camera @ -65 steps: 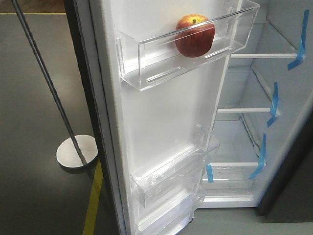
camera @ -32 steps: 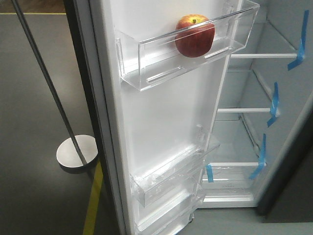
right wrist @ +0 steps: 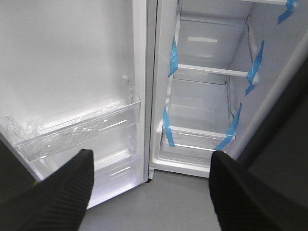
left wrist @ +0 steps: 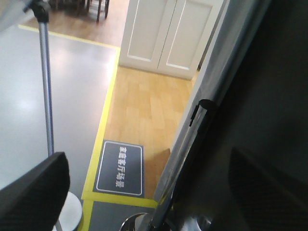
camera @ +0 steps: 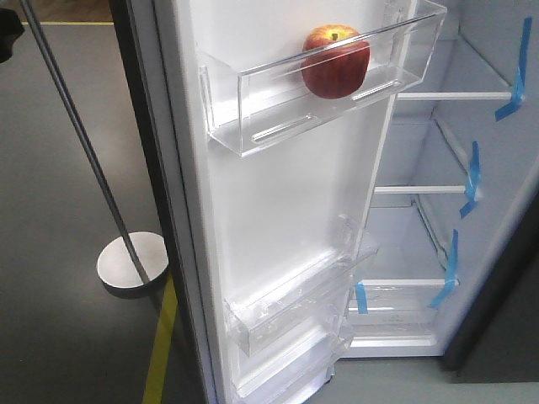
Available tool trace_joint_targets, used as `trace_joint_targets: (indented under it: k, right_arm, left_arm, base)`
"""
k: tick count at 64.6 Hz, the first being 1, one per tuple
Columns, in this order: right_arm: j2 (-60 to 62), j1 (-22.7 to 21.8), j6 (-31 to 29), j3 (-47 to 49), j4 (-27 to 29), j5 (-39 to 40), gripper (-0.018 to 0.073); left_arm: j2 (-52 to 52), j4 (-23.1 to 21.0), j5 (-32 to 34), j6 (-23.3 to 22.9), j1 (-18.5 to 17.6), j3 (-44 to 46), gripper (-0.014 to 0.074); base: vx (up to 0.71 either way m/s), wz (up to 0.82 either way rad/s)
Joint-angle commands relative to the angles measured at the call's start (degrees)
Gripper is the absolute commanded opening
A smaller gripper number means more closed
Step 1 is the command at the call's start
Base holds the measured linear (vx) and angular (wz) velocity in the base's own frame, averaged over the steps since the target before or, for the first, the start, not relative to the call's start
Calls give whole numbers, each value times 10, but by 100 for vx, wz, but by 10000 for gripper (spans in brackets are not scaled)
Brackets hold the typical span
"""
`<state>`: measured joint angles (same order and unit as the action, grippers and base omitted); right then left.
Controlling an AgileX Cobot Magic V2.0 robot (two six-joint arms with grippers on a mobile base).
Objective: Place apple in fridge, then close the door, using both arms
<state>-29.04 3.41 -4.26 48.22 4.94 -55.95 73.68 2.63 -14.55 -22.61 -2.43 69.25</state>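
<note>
On the inside of the open door [camera: 278, 202], the apple [camera: 335, 61] sat in the top clear bin [camera: 253, 109], toward its right end, stem up. Lower bins on the door held nothing that could be seen. Beyond the door, the fridge [camera: 497, 252] stood open, its white shelves [camera: 421, 189] edged with blue tape strips [camera: 472, 181]. The right claw [right wrist: 149, 187] hung wide open in front of the lower fridge, its two dark fingers [right wrist: 62, 187] well apart and holding nothing. The left claw [left wrist: 144, 192] was also spread wide and empty, beside the door's dark outer face. A pole [camera: 76, 126] on a round base [camera: 130, 261] stood on the grey floor to the left of the door.
</note>
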Motion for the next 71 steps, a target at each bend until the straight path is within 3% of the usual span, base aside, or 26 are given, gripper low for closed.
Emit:
trace_joint_targets:
  k: [1,8,17,30,44,59,71]
  right_arm:
    - [-3,-4,-3,13,1,36,484]
    - [-3,-4,-3,13,1,36,484]
    - [-3,-4,-3,13,1,36,484]
    - [-3,-4,-3,13,1,36,484]
    - [-3,-4,-3,13,1,36,484]
    - [-3,-4,-3,13,1,36,484]
    - [-3,-4,-3,13,1,36,484]
  left_arm:
    - [44,-15,26,-6,-5,65,625]
    - [108,-44,-18,3,-11,140,619]
    - [185,-91,-67,59,-18,234,605]
    - [263,-221,-163,196,-48,344,596]
    - [276,-318,-205,280,-85,389,594]
    - [276,-420,-273,373,-164,401,594]
    - [276,-507,-240,505,-263,401,594]
  base:
    - [0,0]
    - [0,0]
    - [0,0]
    - [0,0]
    - [0,0]
    - [0,0]
    - [0,0]
